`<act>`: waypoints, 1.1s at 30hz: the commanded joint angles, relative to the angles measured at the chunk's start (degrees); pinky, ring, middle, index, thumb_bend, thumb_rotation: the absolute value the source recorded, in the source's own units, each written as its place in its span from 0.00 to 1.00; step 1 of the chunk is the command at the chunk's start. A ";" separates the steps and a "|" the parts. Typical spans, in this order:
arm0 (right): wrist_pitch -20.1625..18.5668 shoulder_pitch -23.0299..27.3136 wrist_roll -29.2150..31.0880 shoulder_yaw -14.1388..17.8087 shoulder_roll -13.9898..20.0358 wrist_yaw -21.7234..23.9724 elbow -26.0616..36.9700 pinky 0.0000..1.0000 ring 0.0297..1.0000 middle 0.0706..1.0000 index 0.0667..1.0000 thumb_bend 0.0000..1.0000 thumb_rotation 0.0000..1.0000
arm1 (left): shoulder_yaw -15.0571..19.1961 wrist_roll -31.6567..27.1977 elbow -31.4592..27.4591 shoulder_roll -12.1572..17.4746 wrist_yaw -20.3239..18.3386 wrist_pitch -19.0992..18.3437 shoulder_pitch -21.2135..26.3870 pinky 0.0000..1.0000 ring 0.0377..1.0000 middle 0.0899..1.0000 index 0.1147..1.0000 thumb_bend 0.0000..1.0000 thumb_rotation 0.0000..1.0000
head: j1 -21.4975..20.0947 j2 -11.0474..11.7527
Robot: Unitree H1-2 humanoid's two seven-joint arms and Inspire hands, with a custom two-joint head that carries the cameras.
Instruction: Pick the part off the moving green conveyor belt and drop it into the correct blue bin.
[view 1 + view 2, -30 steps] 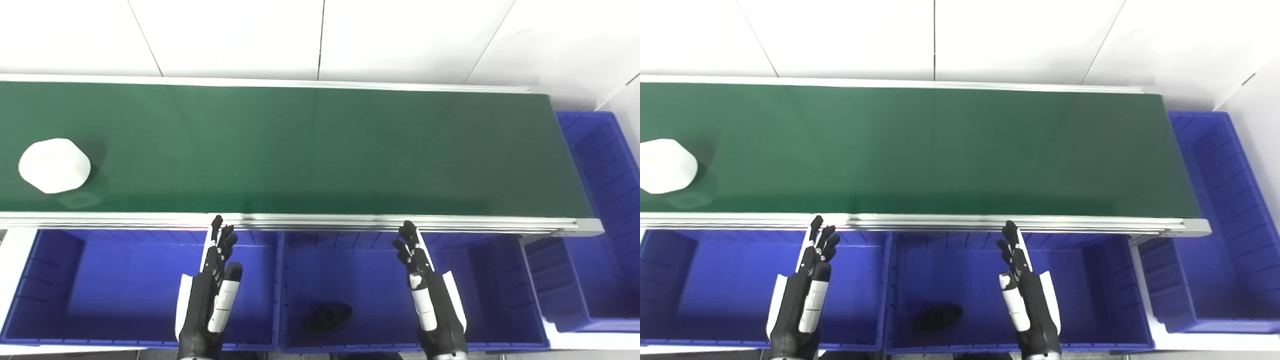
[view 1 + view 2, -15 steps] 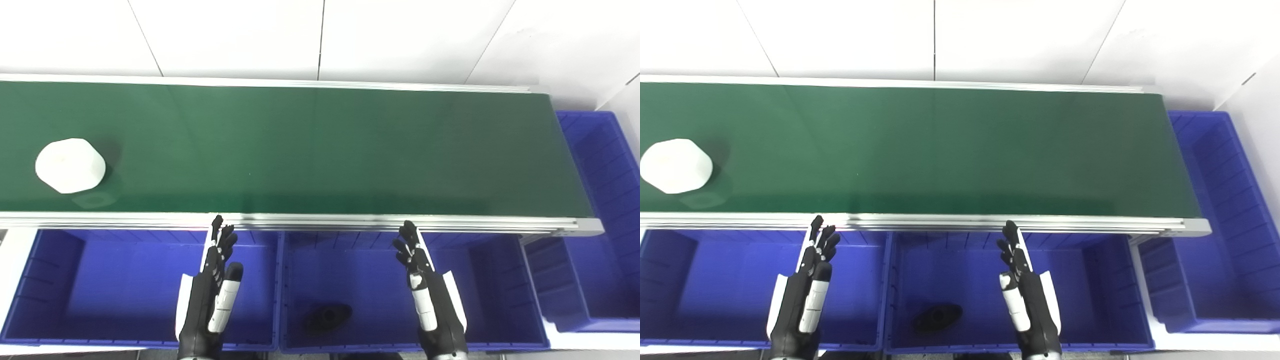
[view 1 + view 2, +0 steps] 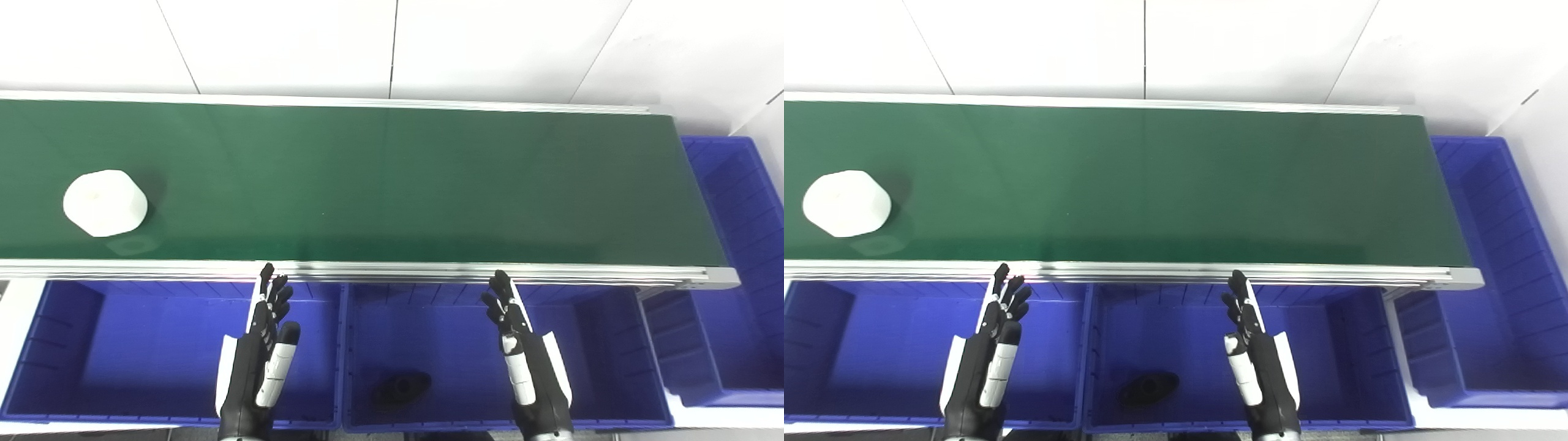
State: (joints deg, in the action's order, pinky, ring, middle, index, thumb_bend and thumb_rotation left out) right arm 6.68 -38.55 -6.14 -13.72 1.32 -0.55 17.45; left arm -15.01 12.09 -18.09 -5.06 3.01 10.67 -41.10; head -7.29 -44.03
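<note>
Nearest, the left hand (image 3: 260, 361) and right hand (image 3: 527, 361) hover over the blue bins with fingers spread, holding nothing. The middle bin (image 3: 603, 343) holds a black part (image 3: 401, 387); the left bin (image 3: 73, 343) sits beside it. Beyond, a white part (image 3: 105, 203) rides the green conveyor belt (image 3: 398, 184) at far left, well apart from both hands.
</note>
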 commanded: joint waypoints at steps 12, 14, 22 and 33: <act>3.11 0.18 0.26 0.12 0.19 0.42 0.56 0.96 0.95 0.98 1.00 0.84 1.00 | -0.36 -0.14 -0.22 -0.44 0.53 1.84 0.18 0.94 0.93 0.96 1.00 0.59 0.92 | 0.34 0.14; 2.93 0.15 0.26 0.09 0.24 0.46 0.61 0.96 0.95 0.98 1.00 0.85 1.00 | -0.38 -0.31 -0.27 -0.49 0.49 1.64 0.18 0.94 0.93 0.96 1.00 0.59 0.92 | 0.34 0.14; 3.02 0.32 0.89 0.11 0.29 0.53 0.27 0.97 0.95 0.98 1.00 0.85 0.99 | -0.37 -0.19 -0.14 -0.67 0.57 1.41 0.37 0.92 0.93 0.95 1.00 0.59 0.90 | 0.62 0.34; 5.27 1.14 2.11 1.63 2.16 0.96 -2.42 0.96 0.95 0.98 1.00 0.82 1.00 | -1.73 0.65 2.77 -1.84 1.22 2.91 0.68 0.94 0.93 0.95 1.00 0.56 0.89 | 8.04 4.10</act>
State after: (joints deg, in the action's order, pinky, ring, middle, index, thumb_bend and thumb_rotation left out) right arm 7.88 -37.49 -4.85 -12.57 2.85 -0.38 14.75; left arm -15.55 11.95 -15.24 -5.31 3.25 11.26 -40.39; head -1.14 -40.96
